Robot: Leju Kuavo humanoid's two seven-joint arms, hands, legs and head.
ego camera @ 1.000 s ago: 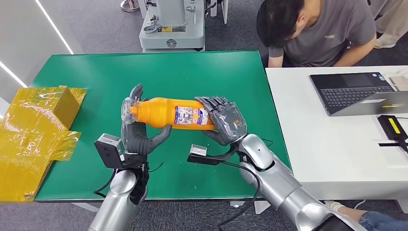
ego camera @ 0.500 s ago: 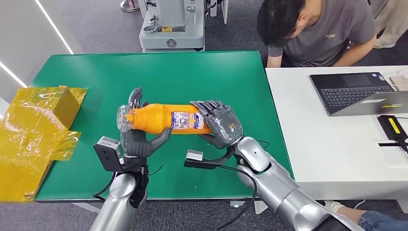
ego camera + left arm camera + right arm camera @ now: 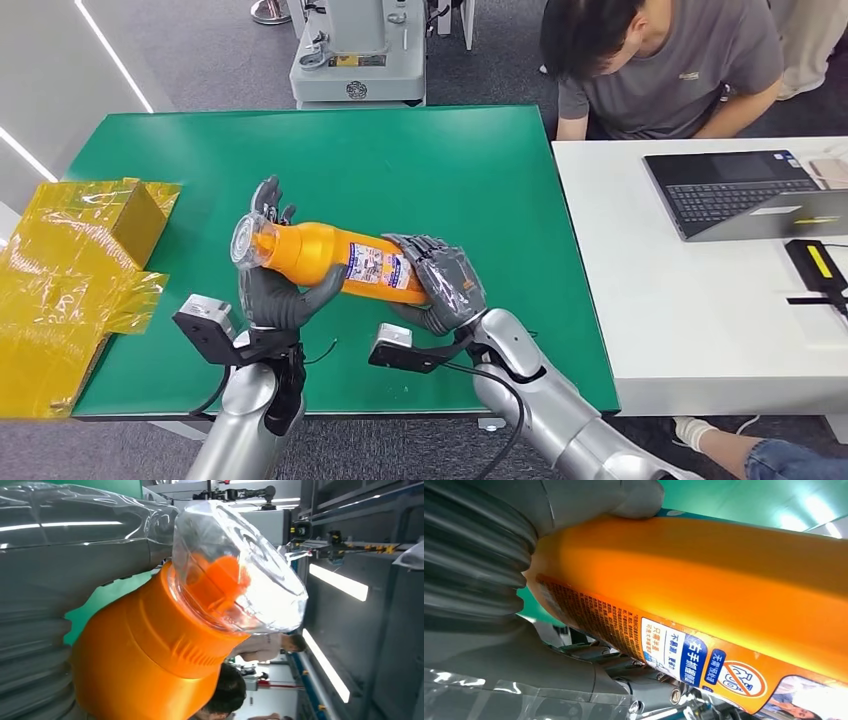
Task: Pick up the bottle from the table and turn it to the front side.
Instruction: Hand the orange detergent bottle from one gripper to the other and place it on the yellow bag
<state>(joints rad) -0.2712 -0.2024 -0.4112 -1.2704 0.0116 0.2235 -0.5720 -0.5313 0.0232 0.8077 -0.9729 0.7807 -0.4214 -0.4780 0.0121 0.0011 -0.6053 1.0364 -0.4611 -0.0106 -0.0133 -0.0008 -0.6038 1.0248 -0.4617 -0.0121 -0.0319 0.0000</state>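
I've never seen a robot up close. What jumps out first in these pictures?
The bright orange plastic bottle with its clear cap, lifted over the green table between the left hand at its neck and the right hand at its base. Crinkled yellow plastic wrap lies at the table's left edge.

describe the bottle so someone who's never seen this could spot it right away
Over the green table, the orange bottle lies sideways between the left hand and right hand. It has a clear cap and a printed label; the yellow film-wrapped boxes nearby sit at the table's edge.
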